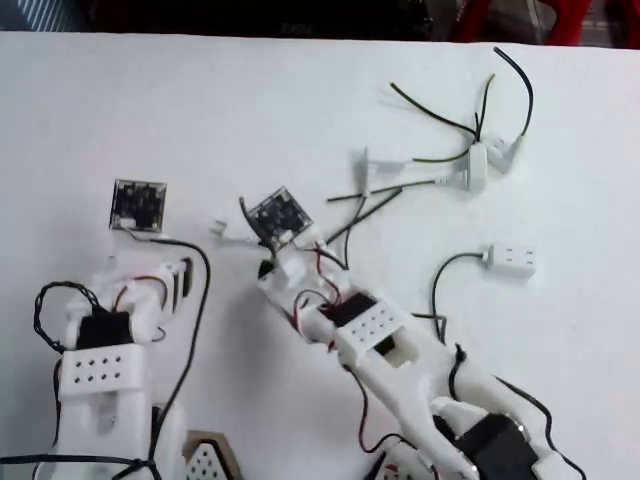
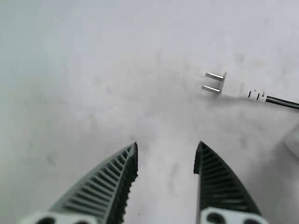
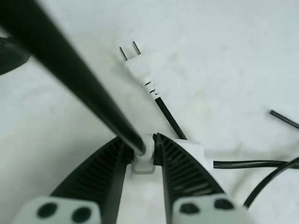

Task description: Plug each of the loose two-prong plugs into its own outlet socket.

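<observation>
Prongs of the clamped plug (image 3: 142, 164) are hidden inside the right gripper (image 3: 140, 139); a blurred black cable (image 3: 60, 65) crosses it

bright, even light on the white table (image 1: 300, 90); soft shadows, perhaps from overhead; room beyond dark.

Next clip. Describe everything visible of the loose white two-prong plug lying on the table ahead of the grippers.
The plug is white plastic, as it looks, with two bare metal prongs side by side and a ribbed collar where its black cable leaves. It lies flat on the white table, unplugged, with nothing gripping it. The cable runs off behind the right gripper, which is shut on another white piece.
</observation>
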Controlling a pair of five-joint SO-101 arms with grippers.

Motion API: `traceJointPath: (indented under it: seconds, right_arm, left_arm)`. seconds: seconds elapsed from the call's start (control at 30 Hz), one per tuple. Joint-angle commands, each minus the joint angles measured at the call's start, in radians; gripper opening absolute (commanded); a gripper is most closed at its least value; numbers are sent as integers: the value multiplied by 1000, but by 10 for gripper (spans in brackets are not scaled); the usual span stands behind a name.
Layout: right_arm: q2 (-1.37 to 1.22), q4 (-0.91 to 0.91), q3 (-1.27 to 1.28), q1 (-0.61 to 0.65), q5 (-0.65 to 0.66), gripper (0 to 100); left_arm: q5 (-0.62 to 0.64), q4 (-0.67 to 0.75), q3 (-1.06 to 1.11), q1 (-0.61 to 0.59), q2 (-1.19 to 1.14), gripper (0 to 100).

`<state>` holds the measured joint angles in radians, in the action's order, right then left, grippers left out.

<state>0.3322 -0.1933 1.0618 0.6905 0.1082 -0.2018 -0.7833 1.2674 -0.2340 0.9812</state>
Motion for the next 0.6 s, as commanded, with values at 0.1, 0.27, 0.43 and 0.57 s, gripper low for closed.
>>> traceJointPath:
  seconds: [0.1, 0.27, 0.43, 0.57]
  right_arm:
    - [18, -28, -11, -16, 12, 17]
    - [31, -76, -11, -16, 12, 17]
    - [-2, -73, -8, -18, 12, 17]
    - [-76, -68, -15, -18, 12, 17]
  left_arm:
    - [9, 20, -2, -10, 25, 203]
    - [9, 20, -2, -10, 25, 203]
    - [9, 20, -2, -10, 24, 203]
    - [9, 20, -2, -10, 24, 203]
